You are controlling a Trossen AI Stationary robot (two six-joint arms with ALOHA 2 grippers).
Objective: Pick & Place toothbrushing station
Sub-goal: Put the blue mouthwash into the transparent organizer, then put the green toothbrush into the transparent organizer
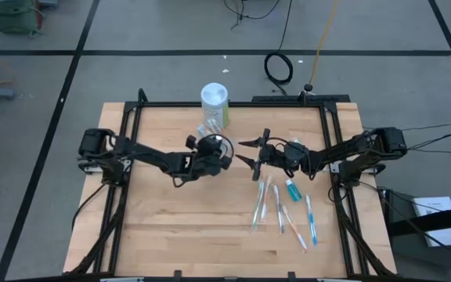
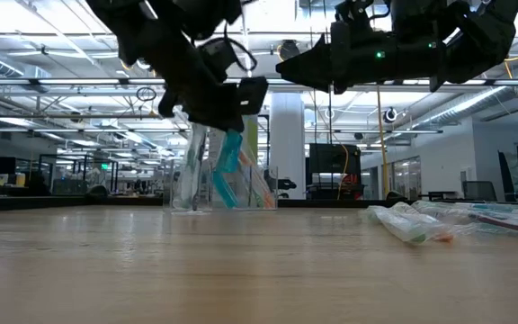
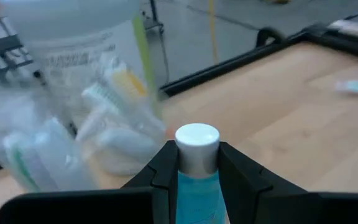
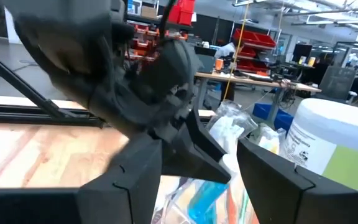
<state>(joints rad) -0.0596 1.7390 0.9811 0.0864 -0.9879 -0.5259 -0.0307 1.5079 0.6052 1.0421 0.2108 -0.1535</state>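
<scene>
The small clear plastic cup-like holder point(image 2: 212, 184) stands on the wooden worktop point(image 1: 171, 227) just beside the taller white-topped canister with a green label point(image 1: 215, 103), already stuffed with wrapped toothbrushes. Above the holder, the left gripper point(image 3: 197, 163) clamps a white-capped teal tube point(image 3: 197, 163). The right gripper point(image 1: 250, 156) hovers near the canister, fingers spread, empty.

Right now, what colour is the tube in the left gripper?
Teal tube with a white cap; left wrist view.
</scene>
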